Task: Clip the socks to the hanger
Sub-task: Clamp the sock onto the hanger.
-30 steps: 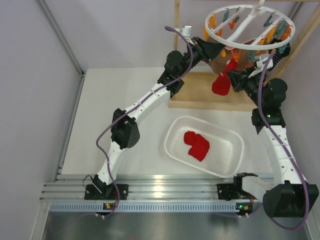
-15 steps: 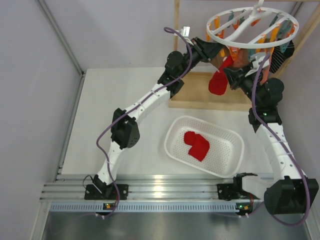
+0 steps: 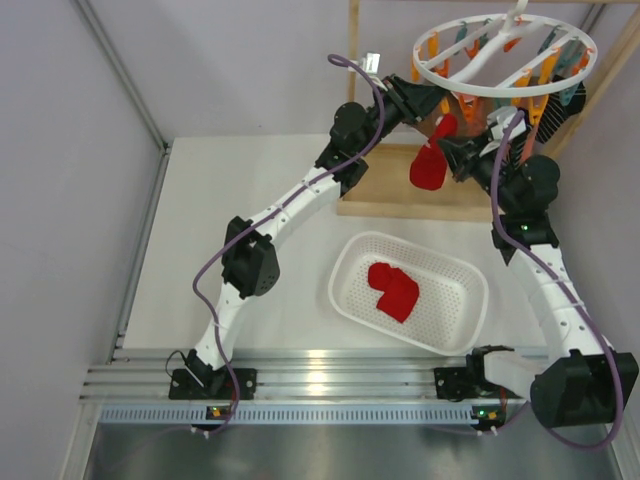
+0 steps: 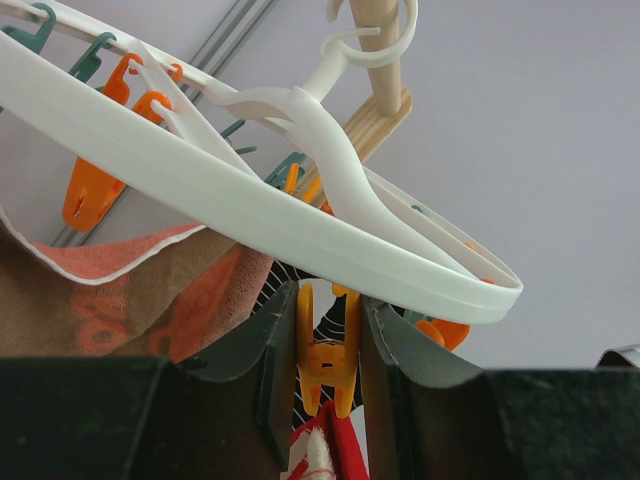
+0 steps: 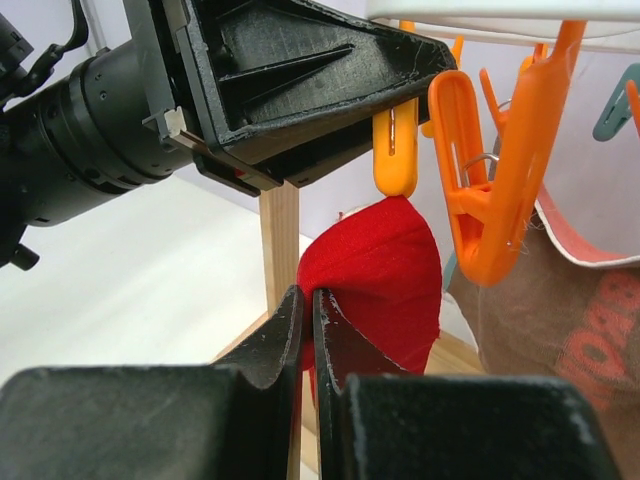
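1. One red sock (image 5: 385, 260) is pinched in the right fingers (image 5: 308, 322), just beneath the hanger (image 4: 250, 195).
2. Left fingers (image 4: 327, 325) squeeze an orange clip (image 4: 325, 368) just above it; letting go before the fabric is inside could leave it unclipped.

Under the hanger (image 3: 500, 92), over the far right corner of the desk (image 3: 230, 180), room is tight. My left fingers (image 4: 265, 370) squeeze an orange clip (image 4: 325, 360); just below it my right fingers (image 5: 270, 345) pinch a red sock (image 5: 375, 280). A brown cloth (image 5: 540, 310) hangs alongside. The wooden frame (image 3: 390, 195) bars the way beneath. The basket (image 3: 340, 270) fills the near right; the left side lies open.
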Robot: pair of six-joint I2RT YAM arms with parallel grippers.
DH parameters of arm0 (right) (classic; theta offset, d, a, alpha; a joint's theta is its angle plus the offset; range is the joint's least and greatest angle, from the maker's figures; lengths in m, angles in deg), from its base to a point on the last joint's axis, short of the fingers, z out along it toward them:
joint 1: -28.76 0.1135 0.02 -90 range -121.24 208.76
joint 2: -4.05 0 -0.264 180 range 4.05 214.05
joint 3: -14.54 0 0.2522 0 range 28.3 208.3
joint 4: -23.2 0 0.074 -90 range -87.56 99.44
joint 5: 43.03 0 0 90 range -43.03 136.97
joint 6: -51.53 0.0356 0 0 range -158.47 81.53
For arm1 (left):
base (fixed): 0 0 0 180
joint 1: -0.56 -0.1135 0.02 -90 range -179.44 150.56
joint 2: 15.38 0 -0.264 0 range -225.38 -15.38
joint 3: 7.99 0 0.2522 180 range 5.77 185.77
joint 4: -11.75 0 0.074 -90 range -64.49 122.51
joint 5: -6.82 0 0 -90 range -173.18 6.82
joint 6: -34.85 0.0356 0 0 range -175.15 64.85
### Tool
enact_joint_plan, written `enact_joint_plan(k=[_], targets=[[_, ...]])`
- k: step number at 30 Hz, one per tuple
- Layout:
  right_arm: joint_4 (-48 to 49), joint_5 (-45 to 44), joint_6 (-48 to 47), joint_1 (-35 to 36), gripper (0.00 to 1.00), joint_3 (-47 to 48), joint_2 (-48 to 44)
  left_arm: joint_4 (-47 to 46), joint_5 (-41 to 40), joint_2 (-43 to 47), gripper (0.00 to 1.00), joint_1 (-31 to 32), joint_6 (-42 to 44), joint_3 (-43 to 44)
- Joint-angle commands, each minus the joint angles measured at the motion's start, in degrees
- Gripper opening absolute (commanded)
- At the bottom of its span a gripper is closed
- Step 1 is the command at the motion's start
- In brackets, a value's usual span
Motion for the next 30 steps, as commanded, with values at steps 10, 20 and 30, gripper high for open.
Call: enact_joint_plan(k=[10, 20, 30], targets=[[2.81, -0.01, -2.50, 0.74, 0.00, 1.68, 0.68, -0.52, 0.24, 3.55, 0.00, 0.78, -1.18, -0.54], [3.16, -0.36, -2.50, 0.74, 0.00, 3.88, 2.52, -0.61, 0.86, 3.64, 0.00, 0.87, -1.62, -0.72], [3.87, 0.43, -2.50, 0.74, 0.00, 6.25, 3.14, -0.70, 0.95, 3.47, 0.00, 0.87, -1.35, -0.72]])
